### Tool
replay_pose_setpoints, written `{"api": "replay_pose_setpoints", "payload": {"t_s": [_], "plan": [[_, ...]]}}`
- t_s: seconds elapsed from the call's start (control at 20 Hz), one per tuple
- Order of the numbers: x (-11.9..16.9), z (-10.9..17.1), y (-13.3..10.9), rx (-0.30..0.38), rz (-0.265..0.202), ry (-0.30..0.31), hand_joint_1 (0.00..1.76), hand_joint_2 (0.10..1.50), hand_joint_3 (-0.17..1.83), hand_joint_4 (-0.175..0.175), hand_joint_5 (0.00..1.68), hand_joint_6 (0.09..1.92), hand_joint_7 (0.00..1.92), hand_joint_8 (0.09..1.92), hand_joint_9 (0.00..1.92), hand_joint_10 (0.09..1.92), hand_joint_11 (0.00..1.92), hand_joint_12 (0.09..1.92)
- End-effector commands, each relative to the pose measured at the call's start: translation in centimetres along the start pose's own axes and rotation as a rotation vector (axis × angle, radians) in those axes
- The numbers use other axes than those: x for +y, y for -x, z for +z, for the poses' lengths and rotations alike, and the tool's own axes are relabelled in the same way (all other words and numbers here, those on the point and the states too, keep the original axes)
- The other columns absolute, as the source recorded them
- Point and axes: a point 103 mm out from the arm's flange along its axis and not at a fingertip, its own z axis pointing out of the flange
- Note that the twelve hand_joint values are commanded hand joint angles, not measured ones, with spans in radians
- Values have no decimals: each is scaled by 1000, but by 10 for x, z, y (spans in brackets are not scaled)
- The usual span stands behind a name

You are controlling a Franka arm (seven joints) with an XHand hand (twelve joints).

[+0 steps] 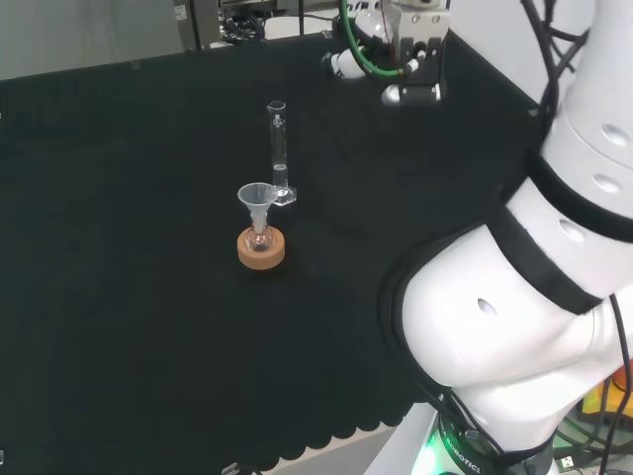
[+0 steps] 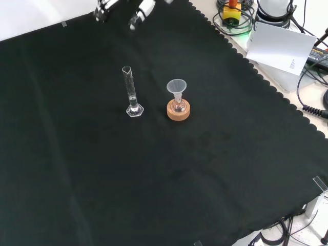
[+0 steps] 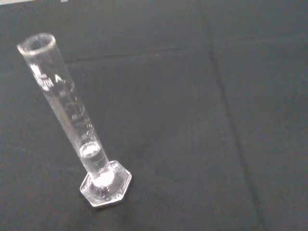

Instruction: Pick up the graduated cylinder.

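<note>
Well below and to the left of the hand in the head view, the graduated cylinder is seen standing upright on the black cloth, apart from the hand and untouched by it. The hand is held high near the top edge of that view, above the cloth's far side, and nothing is seen in its hold; whether its fingers are straight or curled cannot be told. From the front view, two white fingertips are seen entering at the top edge, and the cylinder is placed well below them on the cloth, on its hexagonal foot. Just beside the cylinder, on the side farther from the fingertips' left in that view, a small flask with a clear funnel in its neck is seated in a cork ring stand; the two pieces are near each other but not touching. Past the palm, the cylinder is shown close, with printed graduations along its tube and a little clear liquid at the bottom, above the foot.
</note>
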Motion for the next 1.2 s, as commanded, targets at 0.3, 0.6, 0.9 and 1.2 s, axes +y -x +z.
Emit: {"api": "replay_pose_setpoints", "payload": {"t_s": [0.3, 0.6, 0.9, 1.2], "plan": [[45, 60, -2, 181, -158, 46, 544, 1148, -175, -35, 378, 87, 197, 638, 427, 594, 180, 1370], [43, 83, 0, 224, -197, 28, 569, 1131, -175, -35, 390, 87, 189, 632, 403, 595, 177, 1369], [39, 97, 7, 288, -258, 98, 592, 1114, -175, -34, 412, 87, 272, 651, 469, 618, 208, 1372], [36, 123, 14, 381, -300, 54, 626, 1097, -175, -31, 441, 87, 306, 639, 504, 608, 249, 1367]]}}
